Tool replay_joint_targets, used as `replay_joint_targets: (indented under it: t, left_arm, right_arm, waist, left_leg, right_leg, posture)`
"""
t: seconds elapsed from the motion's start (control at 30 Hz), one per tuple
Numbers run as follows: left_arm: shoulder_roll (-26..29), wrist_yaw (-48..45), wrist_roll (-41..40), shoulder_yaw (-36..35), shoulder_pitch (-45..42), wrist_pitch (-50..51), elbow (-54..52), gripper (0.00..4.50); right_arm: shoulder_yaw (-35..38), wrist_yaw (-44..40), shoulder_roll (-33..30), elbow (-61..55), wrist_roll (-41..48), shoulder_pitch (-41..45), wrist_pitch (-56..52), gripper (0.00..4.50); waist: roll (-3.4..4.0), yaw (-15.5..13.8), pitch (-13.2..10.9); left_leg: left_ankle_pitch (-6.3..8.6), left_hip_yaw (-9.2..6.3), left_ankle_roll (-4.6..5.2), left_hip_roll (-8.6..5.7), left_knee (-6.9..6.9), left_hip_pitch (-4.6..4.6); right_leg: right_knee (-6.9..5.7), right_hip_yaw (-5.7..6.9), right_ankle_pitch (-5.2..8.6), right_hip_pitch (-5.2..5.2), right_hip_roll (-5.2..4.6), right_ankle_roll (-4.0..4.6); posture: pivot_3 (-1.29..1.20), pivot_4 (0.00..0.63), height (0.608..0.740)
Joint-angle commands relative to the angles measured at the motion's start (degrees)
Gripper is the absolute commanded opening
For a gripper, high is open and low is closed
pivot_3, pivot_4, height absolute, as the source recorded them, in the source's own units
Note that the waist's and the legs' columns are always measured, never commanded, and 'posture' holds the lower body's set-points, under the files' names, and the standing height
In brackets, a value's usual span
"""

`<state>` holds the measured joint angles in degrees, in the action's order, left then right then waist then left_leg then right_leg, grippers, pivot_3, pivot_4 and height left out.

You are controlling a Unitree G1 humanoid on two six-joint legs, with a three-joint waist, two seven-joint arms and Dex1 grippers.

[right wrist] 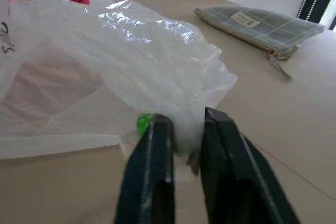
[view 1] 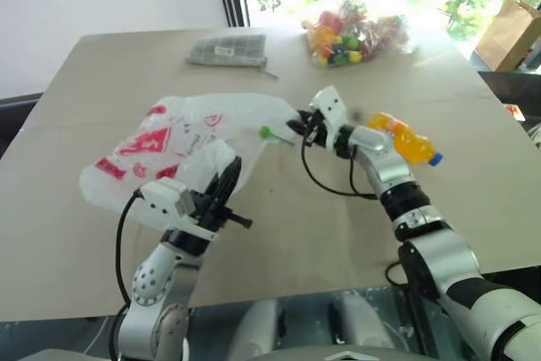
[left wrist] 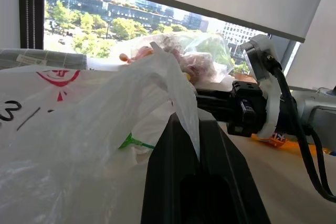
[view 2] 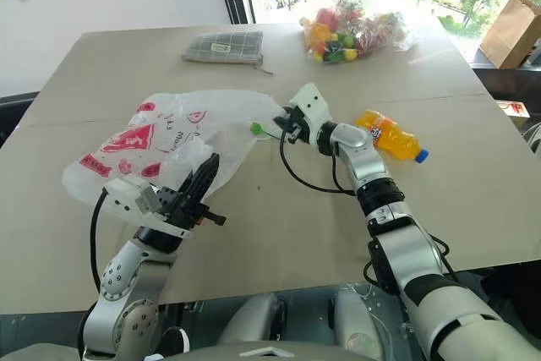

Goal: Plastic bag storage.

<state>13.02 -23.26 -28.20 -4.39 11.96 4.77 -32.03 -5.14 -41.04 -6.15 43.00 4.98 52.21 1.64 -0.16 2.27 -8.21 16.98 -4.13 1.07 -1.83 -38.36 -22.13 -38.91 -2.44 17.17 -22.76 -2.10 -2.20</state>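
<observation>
The plastic bag, thin translucent white with red print, lies crumpled on the left half of the table. My left gripper is at its near edge, shut on a fold of the film that rises between its fingers. From the right, my right gripper meets the bag's far right corner. Its two black fingers are closing on a bunched bit of the bag, beside a small green tag. The bag stretches loosely between the two grippers.
An orange bottle lies just right of my right forearm. A clear bag of small colourful items and a grey checked pouch sit at the far side of the table. A brown paper bag stands beyond the right edge.
</observation>
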Motion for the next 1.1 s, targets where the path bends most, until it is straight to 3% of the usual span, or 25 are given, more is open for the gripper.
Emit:
replay_joint_targets:
  t: [0.03, 0.33, 0.43, 0.53, 0.8, 1.1]
  left_arm:
    - [0.49, 0.35, 0.29, -0.37, -3.27, 0.01, -0.25, 0.0]
    - [0.38, 2.23, -1.54, -2.47, -10.07, 1.83, 1.59, 0.0]
    - [-0.13, 4.08, -1.18, -3.43, -10.48, 2.72, 3.16, 0.0]
    - [-1.52, 6.18, -2.17, -3.73, -11.86, 4.22, 4.84, 0.0]
    - [-3.37, 6.93, -2.63, -3.29, -14.4, 4.53, 5.69, 0.0]
    - [-3.86, 1.13, -3.19, -1.48, -7.08, 0.57, 3.89, 0.0]
  right_arm:
    - [3.02, -1.45, -2.7, -1.55, 2.3, 1.49, 0.52, 0.07]
    - [9.31, 0.17, -16.71, -7.02, 3.55, 2.39, -8.22, 0.07]
    - [9.79, 0.7, -18.78, -10.92, 4.09, 0.32, -11.6, 0.07]
    - [8.64, -1.06, -19.21, -16.49, 5.0, -3.03, -15.69, 0.81]
    - [7.05, -5.32, -22.61, -29.9, 6.78, -8.97, -21.93, 4.41]
    - [16.32, -16.72, -33.84, -42.8, 24.17, -16.4, -37.6, 4.41]
  waist:
    - [0.0, -0.06, 0.0]
    - [0.0, 0.11, -0.01]
    - [0.0, 0.06, -0.01]
    - [0.0, 0.13, 0.0]
    - [0.0, -0.16, -0.01]
    - [-0.01, -1.4, -0.01]
  left_leg:
    - [0.0, 0.0, 0.0, -0.01, 0.0, -0.01]
    - [0.0, 0.0, 0.01, 0.0, -0.02, -0.08]
    - [0.0, 0.0, 0.01, 0.02, -0.03, -0.1]
    - [0.0, 0.1, 0.02, 0.04, -0.04, -0.06]
    - [0.01, 0.06, 0.04, 0.03, -0.15, -0.18]
    - [0.03, -0.09, 0.07, 0.02, -0.15, -0.29]
  right_leg:
    - [0.0, 0.0, 0.0, 0.0, 0.0, 0.0]
    - [0.01, -0.01, 0.0, -0.02, 0.02, 0.0]
    - [0.02, -0.01, 0.0, -0.02, 0.02, 0.0]
    - [-0.01, -0.09, 0.0, -0.01, 0.04, -0.01]
    - [0.0, -0.05, -0.01, -0.03, 0.01, -0.02]
    - [0.09, 0.07, -0.01, -0.03, -0.04, -0.01]
  posture:
    - [0.0, 0.15, 0.74]
    - [0.0, 0.15, 0.74]
    - [0.0, 0.15, 0.74]
    - [0.0, 0.15, 0.74]
    - [0.0, 0.15, 0.74]
    - [0.0, 0.15, 0.74]
